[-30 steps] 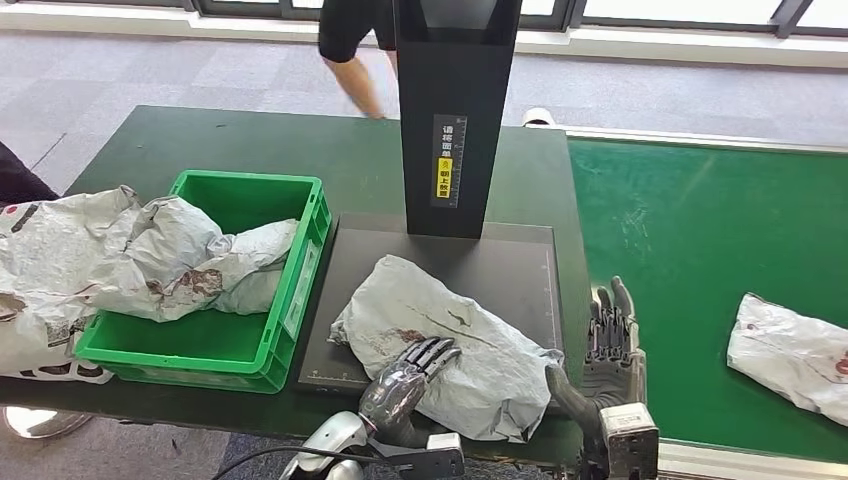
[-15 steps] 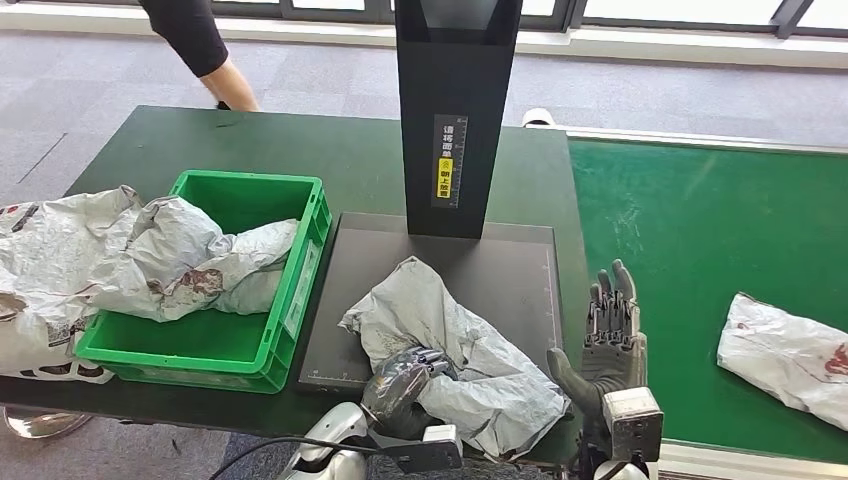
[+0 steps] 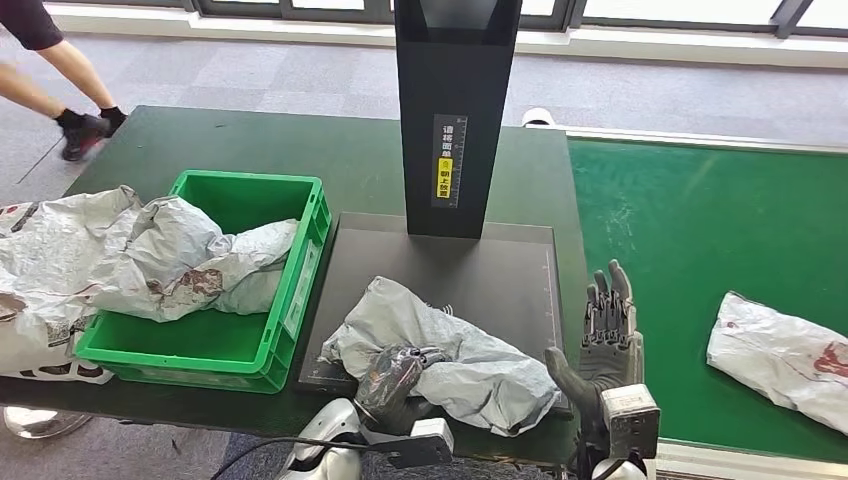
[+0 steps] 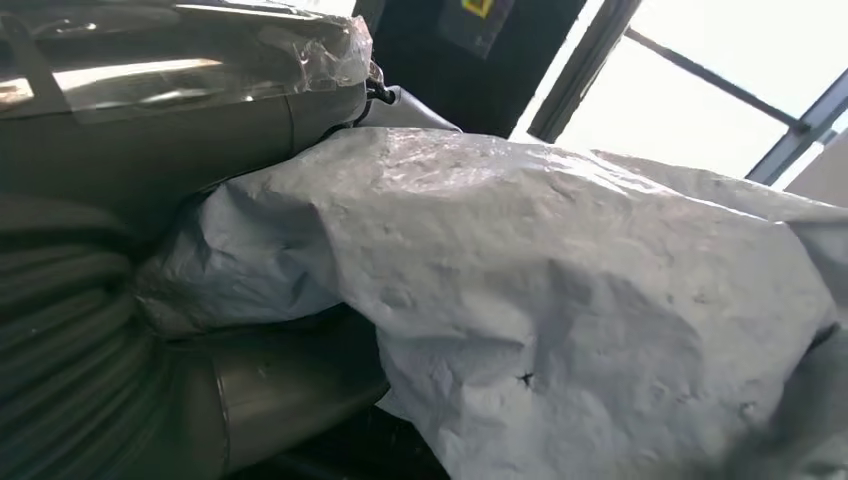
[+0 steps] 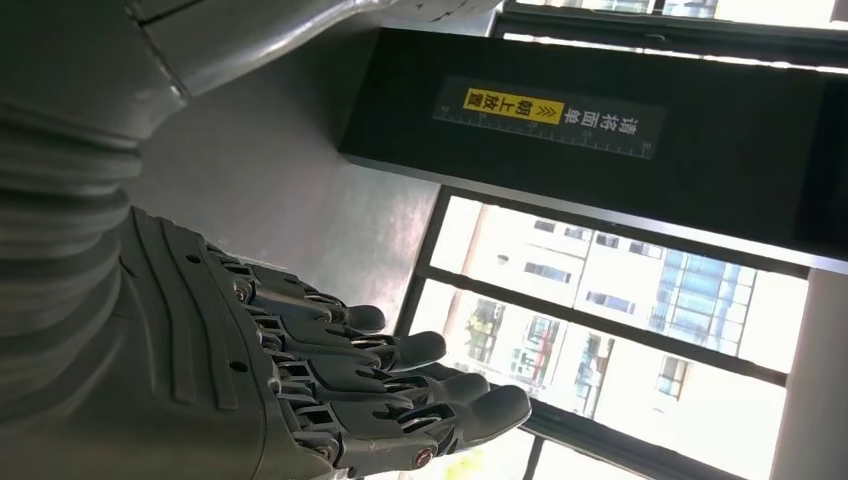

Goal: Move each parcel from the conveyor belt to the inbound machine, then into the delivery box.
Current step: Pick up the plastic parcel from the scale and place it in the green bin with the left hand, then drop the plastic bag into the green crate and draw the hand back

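The left hand (image 3: 392,375) has its dark fingers curled into the near edge of a crumpled grey plastic mailer parcel (image 3: 440,352), gripping a fold of it; in the left wrist view the wrinkled, matte film (image 4: 560,300) bunches against the hand's ribbed cover. That parcel lies on the flat black platform of the inbound machine (image 3: 500,270), sagging towards the platform's near edge. The right hand (image 3: 608,335) stands just beside the parcel's right end, at the platform's right edge, upright with fingers straight and apart, holding nothing. Behind the parcel rises the machine's tall black rectangular column (image 3: 456,110), carrying a small label with a yellow patch. To the left, touching the platform's side, sits a bright green moulded plastic crate (image 3: 300,270), with more creased grey mailers (image 3: 150,260) heaped in it and spilling over its left rim. To the right, another grey mailer with red smudges (image 3: 780,355) lies flat on the green conveyor belt (image 3: 700,230). A person's legs (image 3: 60,85) cross the grey carpet beyond the dark green table (image 3: 340,150).
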Motion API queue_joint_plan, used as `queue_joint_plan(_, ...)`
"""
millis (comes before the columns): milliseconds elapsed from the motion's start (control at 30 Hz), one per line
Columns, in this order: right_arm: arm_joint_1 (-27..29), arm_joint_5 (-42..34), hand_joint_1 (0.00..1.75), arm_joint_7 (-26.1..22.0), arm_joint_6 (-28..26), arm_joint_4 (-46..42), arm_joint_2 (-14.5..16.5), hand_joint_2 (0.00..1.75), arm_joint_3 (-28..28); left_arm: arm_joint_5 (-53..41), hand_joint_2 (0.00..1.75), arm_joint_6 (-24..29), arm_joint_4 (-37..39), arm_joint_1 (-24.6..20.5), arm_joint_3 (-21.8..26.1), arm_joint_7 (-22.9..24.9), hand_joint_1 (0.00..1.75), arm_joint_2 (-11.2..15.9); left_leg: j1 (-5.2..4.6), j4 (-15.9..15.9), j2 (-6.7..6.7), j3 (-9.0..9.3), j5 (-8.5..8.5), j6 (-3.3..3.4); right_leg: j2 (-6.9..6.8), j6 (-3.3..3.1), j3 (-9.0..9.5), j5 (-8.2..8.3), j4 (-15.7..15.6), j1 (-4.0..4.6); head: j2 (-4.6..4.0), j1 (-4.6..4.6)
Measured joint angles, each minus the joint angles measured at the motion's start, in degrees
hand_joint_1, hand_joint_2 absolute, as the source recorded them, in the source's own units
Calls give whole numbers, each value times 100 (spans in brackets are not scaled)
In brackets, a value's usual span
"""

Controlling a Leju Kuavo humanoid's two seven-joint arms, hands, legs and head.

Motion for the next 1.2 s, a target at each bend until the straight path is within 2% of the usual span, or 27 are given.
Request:
queue_joint_plan(367, 107, -72, 0, 0, 115, 7, -27, 175, 5, -448, 175, 1091, -2368, 976, 117, 126, 175, 155, 0, 0, -1, -10, -1, -1, 0, 0, -10, -2, 0, 1, 0, 0)
queue_joint_plan(533, 162, -54, 0, 0, 220, 7, -27, 175, 5, -251, 175, 1521, -3622, 1465, 126, 29, 175, 257, 0, -1, -2, -10, -1, -1, -2, 0, -11, -2, -1, 1, 0, 0)
queue_joint_plan(700, 177, -55, 0, 0, 241, 7, -27, 175, 5, -161, 175, 1587, -4279, 1764, 125, -8, 175, 318, 0, -1, -1, -9, -1, -1, 0, -1, -12, -3, -1, 0, 0, 0)
queue_joint_plan(867, 194, -59, 0, 0, 283, 7, -27, 175, 5, -88, 175, 1966, -4881, 2054, 121, -137, 175, 376, 0, 0, -1, -9, -1, -1, 0, -1, -12, -3, -1, 0, 0, -1)
queue_joint_plan(1033, 309, -72, 0, 0, 216, -5, -27, 175, 5, -81, 175, 2116, -5354, 2061, 199, -84, 175, 449, 0, -1, -4, -8, -1, -1, -5, -1, -10, -3, -1, 1, 0, -2)
queue_joint_plan(1200, 561, -78, 0, 0, 215, -130, -27, 175, 5, 584, 175, 1962, -5427, 1681, 645, 266, 175, 627, 1, -1, -4, -7, 1, -5, -4, -2, -11, -3, 0, 2, 0, -1)
